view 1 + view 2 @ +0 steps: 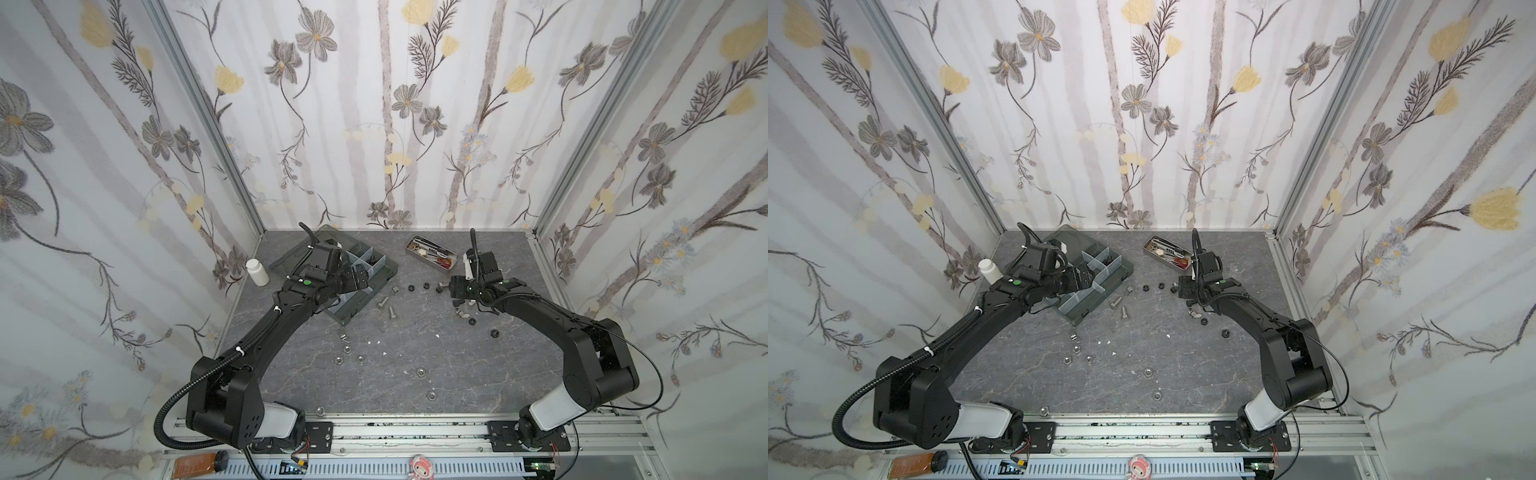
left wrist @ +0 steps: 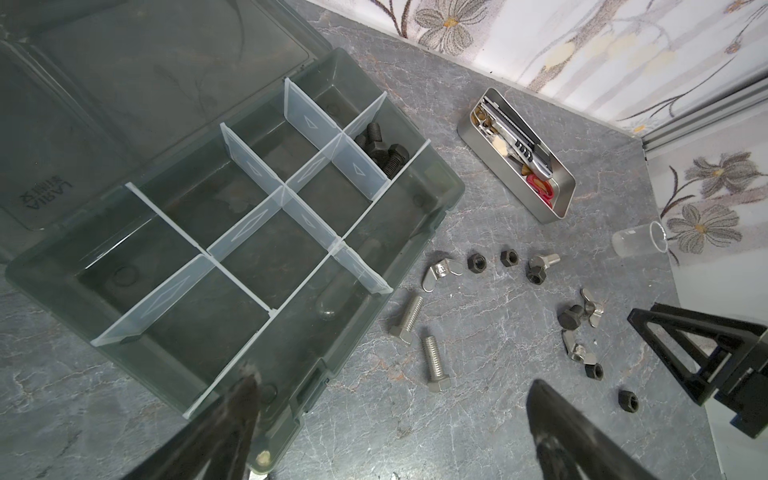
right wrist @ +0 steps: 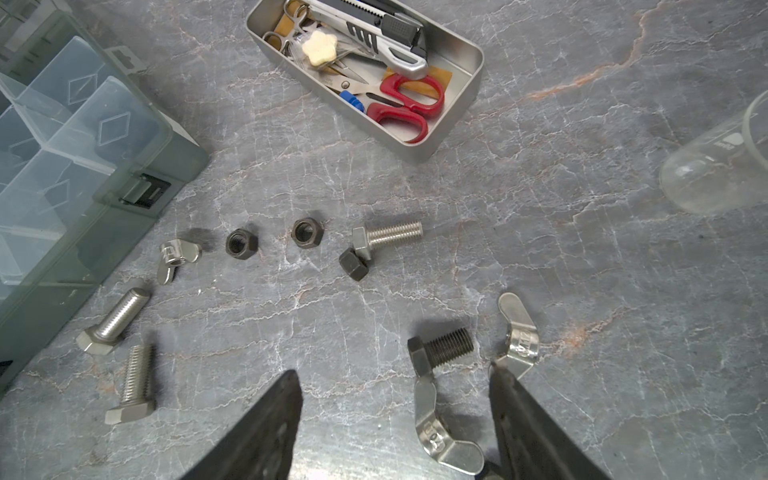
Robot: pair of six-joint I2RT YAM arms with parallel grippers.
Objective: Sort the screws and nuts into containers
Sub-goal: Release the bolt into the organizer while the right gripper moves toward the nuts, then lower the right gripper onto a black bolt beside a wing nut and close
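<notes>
your right pincer, jaws apart and empty, hangs just short of the black hex-head screw on the counter, clear of the dark grey organizer box. its shaft runs jaw to jaw, so i'd turn the wrist. left pincer, also apart, hovers at that box.

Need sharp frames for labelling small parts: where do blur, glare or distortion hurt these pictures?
In both top views the wide lens splays the walls and the nuts are tiny and soft; in the left wrist view the left gripper is blurred, the dividers sharp; in the right wrist view the bolts are crisp, the wing nuts glare.
</notes>
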